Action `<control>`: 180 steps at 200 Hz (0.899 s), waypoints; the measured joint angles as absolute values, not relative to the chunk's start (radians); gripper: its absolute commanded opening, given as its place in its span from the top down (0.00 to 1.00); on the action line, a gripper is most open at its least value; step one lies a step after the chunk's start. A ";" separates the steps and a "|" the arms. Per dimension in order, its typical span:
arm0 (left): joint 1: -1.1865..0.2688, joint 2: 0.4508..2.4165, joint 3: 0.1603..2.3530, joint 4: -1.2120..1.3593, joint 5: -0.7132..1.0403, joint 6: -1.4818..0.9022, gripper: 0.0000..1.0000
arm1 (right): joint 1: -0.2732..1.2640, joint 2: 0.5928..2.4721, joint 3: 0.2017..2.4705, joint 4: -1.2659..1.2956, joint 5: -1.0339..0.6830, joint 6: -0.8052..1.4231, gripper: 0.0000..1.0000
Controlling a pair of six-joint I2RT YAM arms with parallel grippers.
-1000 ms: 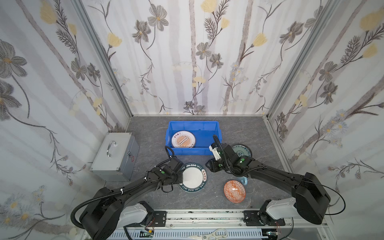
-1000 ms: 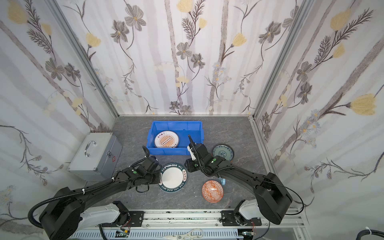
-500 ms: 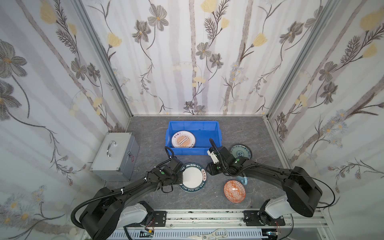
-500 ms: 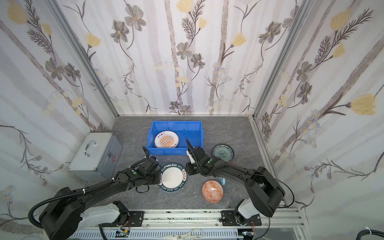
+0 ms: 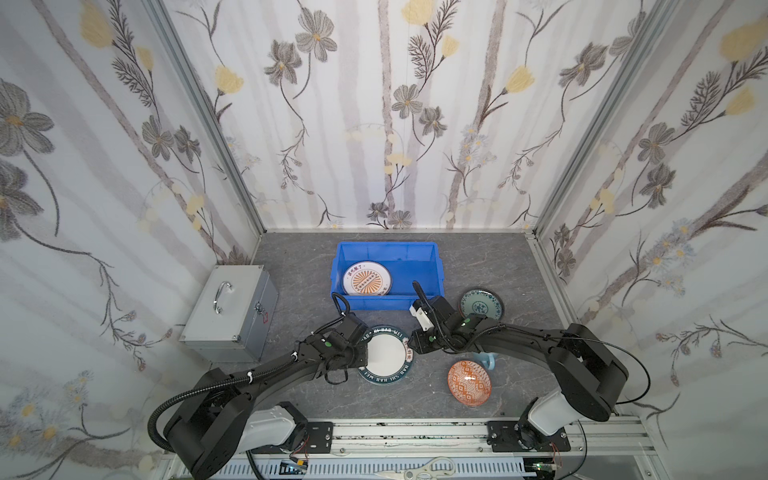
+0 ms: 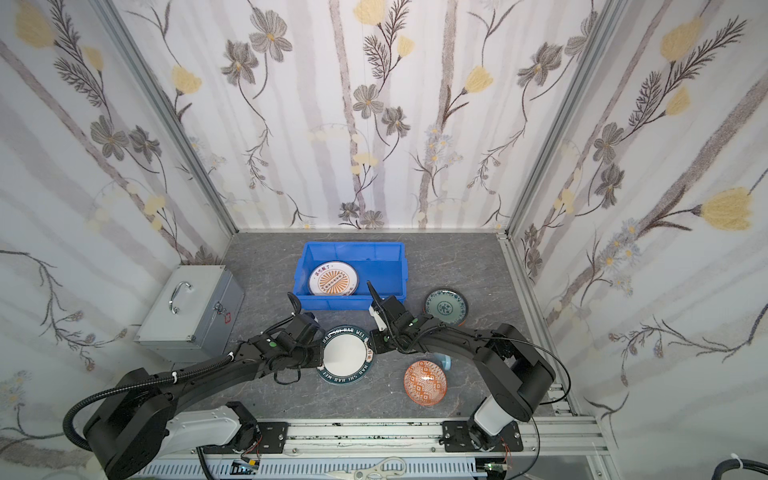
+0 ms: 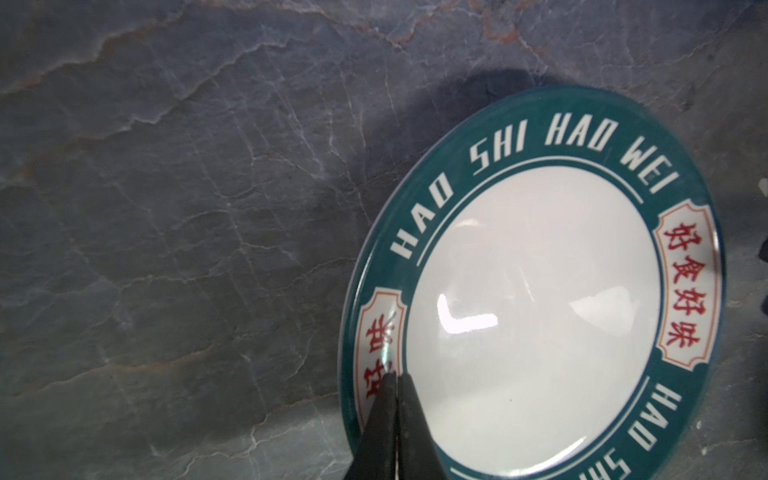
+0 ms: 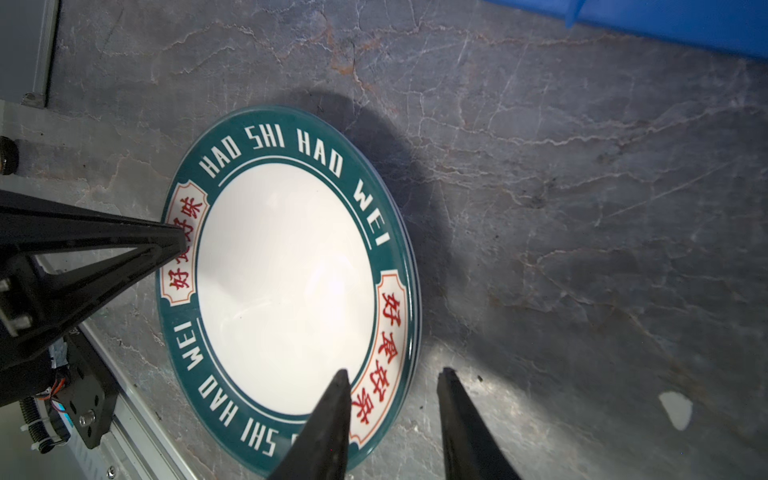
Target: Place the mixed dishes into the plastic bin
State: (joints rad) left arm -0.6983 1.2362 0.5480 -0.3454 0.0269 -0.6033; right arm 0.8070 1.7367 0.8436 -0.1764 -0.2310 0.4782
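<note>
Left wrist view shows my left claw (image 7: 392, 376) closed to a hairline, its tips on the green rim of the lettered plate (image 7: 532, 316); I cannot tell whether it truly pinches that rim. My right claw (image 8: 395, 370) stands narrowly apart astride the opposite rim, one finger (image 8: 332, 415) over the white well, the other outside it. In both top views that plate lies on the table (image 5: 299, 249) just in front of the bin (image 5: 374, 303), which holds the sunburst plate (image 5: 366, 279).
</note>
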 measured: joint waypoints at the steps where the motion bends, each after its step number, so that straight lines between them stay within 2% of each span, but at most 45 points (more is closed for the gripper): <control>1: -0.698 1.237 0.548 -0.345 0.027 -0.603 0.93 | 0.807 1.737 0.844 -0.176 -0.231 0.478 0.63; 56: -0.698 1.256 0.563 -0.347 0.031 -0.601 0.97 | 0.807 1.737 0.845 -0.176 -0.234 0.478 0.64; 91: -0.698 1.172 0.588 -0.395 0.016 -0.594 0.71 | 0.807 1.743 0.863 -0.177 -0.237 0.478 0.61; 122: -0.698 1.070 0.593 -0.456 -0.020 -0.595 0.66 | 0.807 1.748 0.889 -0.178 -0.237 0.470 0.60; 137: -0.698 1.051 0.585 -0.476 -0.035 -0.598 0.69 | 0.807 1.748 0.888 -0.179 -0.237 0.469 0.60; 157: -0.698 1.055 0.553 -0.484 -0.044 -0.603 0.87 | 0.807 1.740 0.873 -0.179 -0.237 0.470 0.61; 180: -0.698 1.091 0.538 -0.481 -0.043 -0.603 0.90 | 0.807 1.729 0.863 -0.180 -0.237 0.470 0.61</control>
